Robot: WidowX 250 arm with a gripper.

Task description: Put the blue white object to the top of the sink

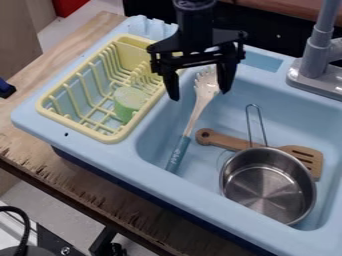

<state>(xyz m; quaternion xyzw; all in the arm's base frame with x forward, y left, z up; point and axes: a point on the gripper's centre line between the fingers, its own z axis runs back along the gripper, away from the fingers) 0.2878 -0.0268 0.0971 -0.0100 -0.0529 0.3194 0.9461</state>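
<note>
The black gripper [200,94] hangs over the upper left part of the sink [148,145], its two fingers spread wide and pointing down. Behind and below it, seen between the fingers, is the whitish slotted head of the blue and white utensil [200,98]. That utensil lies along the left side of the basin, its blue handle running down toward the front wall. No grip on it shows.
A wooden spatula [230,142] and a metal pot [267,185] with a wire handle lie in the right half of the basin. On the left stands a yellow dish rack [110,136] holding a green cup [130,101]. The grey faucet [314,62] rises at the upper right.
</note>
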